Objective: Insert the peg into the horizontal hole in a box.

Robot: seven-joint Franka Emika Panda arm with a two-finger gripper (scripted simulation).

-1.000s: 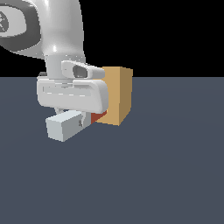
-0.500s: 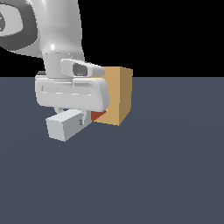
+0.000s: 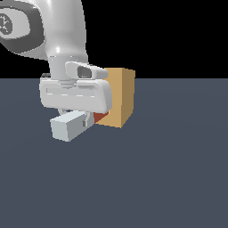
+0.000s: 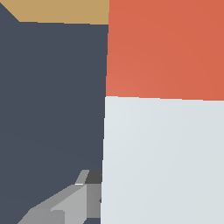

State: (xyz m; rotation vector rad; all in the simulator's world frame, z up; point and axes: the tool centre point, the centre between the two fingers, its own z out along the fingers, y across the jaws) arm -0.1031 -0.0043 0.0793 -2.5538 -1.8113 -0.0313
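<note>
The hand was closed on the peg, gripping its pale grey-white length, with one finger pressed against the bar's side in the wrist view. The peg lay roughly level just above the desk, its red end touching the face of the tan box that looked toward the exterior view's left. The hole itself was hidden behind the hand and the peg.

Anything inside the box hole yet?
Cannot tell. The peg has its red end against the box, but the gripper body covers that face, so the hole is not visible.
</note>
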